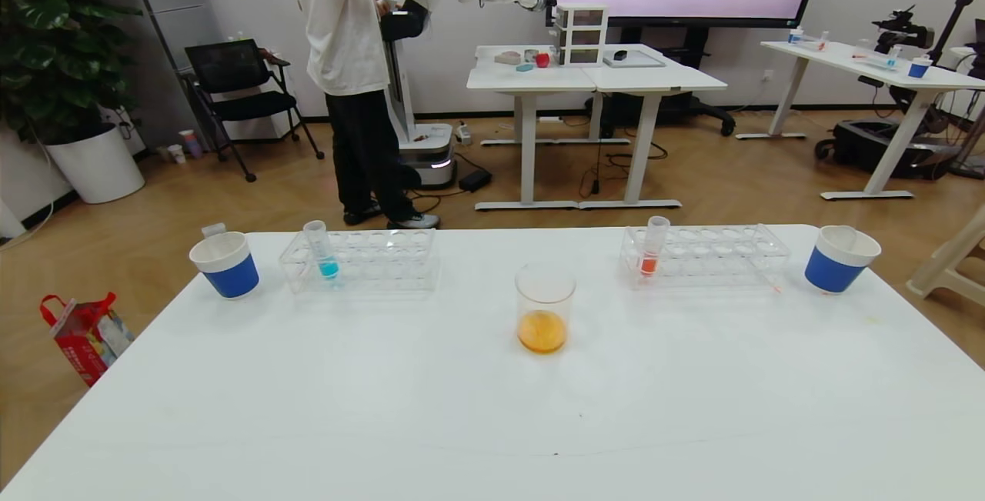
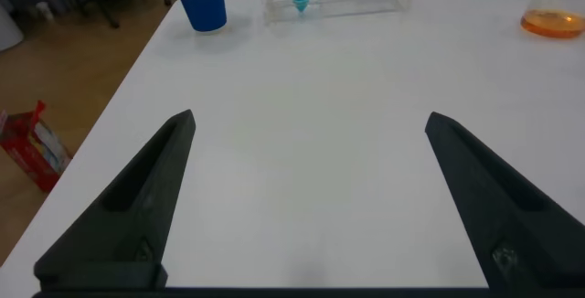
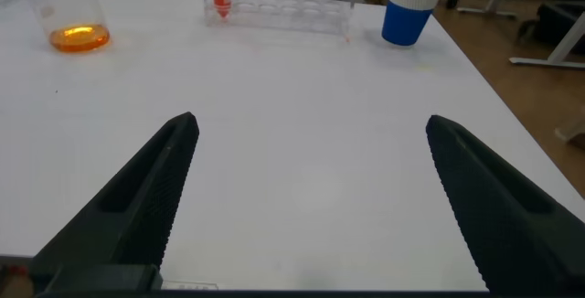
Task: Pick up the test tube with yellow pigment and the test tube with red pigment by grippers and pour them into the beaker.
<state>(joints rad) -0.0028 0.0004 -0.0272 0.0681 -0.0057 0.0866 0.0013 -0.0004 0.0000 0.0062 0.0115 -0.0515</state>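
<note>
Both grippers wide open over the near table, holding nothing.

The left gripper (image 2: 311, 197) and right gripper (image 3: 311, 197) hang above the bare white table (image 1: 492, 424), fingers spread wide. Farther on, mid-table, stands the beaker (image 1: 544, 308) with orange liquid in its bottom. Beyond it, a rack (image 1: 704, 255) on the right holds the red tube (image 1: 652, 247); a rack (image 1: 362, 258) on the left holds a blue tube (image 1: 322, 249). A paper cup (image 1: 225, 264) stands at the far left, another cup (image 1: 840, 258) at the far right.

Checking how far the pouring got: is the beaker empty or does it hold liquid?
It holds liquid. The beaker stands upright mid-table with a shallow orange layer at its bottom; the rest of it is clear.
</note>
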